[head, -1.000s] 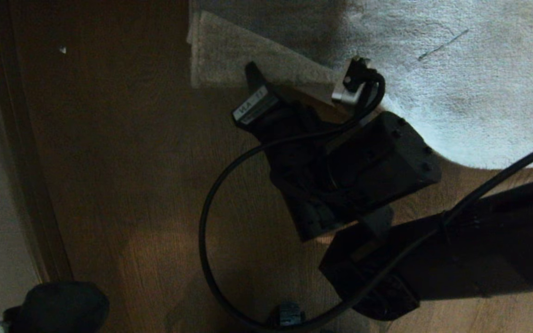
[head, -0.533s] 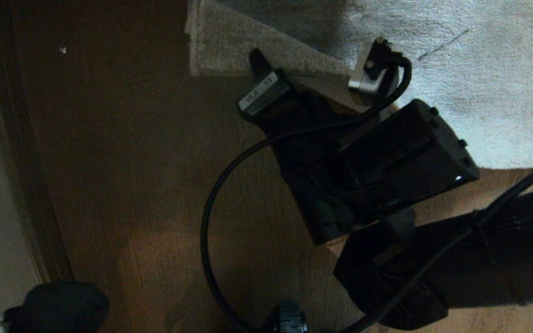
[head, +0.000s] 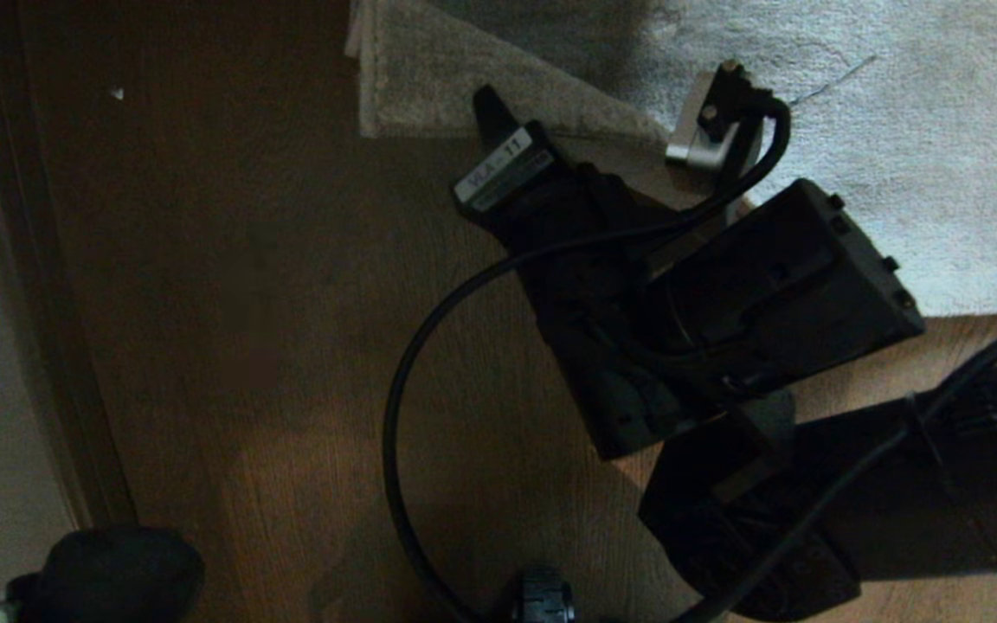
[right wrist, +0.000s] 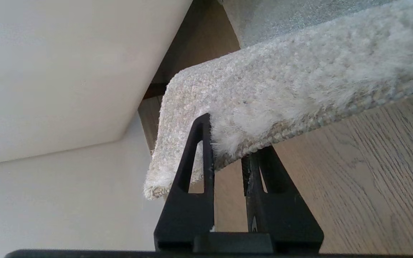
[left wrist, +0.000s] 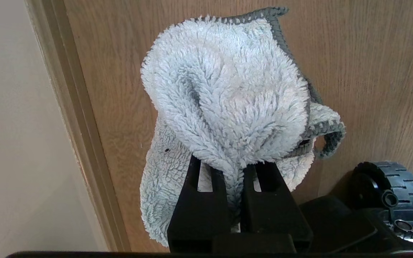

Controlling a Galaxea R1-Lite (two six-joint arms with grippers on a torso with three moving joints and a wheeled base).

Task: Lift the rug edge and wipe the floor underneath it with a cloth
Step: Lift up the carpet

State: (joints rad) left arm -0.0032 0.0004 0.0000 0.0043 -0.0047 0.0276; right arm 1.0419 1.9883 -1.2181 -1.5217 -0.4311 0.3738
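My right gripper (right wrist: pixel 228 147) is shut on the rug edge (right wrist: pixel 281 96), pinching the grey-beige pile and woven border near the corner and holding it off the floor (right wrist: pixel 371 161). In the head view the right gripper (head: pixel 494 117) reaches in from the right to the turned-up rug corner (head: pixel 429 82), with brown floor (head: pixel 291 303) beside it. My left gripper (left wrist: pixel 233 172) is shut on the cloth (left wrist: pixel 228 96), a fluffy pale rag with a grey stitched border that bunches out past the fingers above the floor (left wrist: pixel 371 53).
A pale skirting board (left wrist: pixel 74 107) and wall run along the left side. The rest of the rug (head: pixel 897 156) spreads at the upper right. A black cable (head: pixel 395 415) loops from the right arm. My base wheel (left wrist: pixel 385 179) sits close to the cloth.
My right gripper has moved up and to the right in the head view, drawing the rug corner farther back and baring more floor. The left arm has stayed still.
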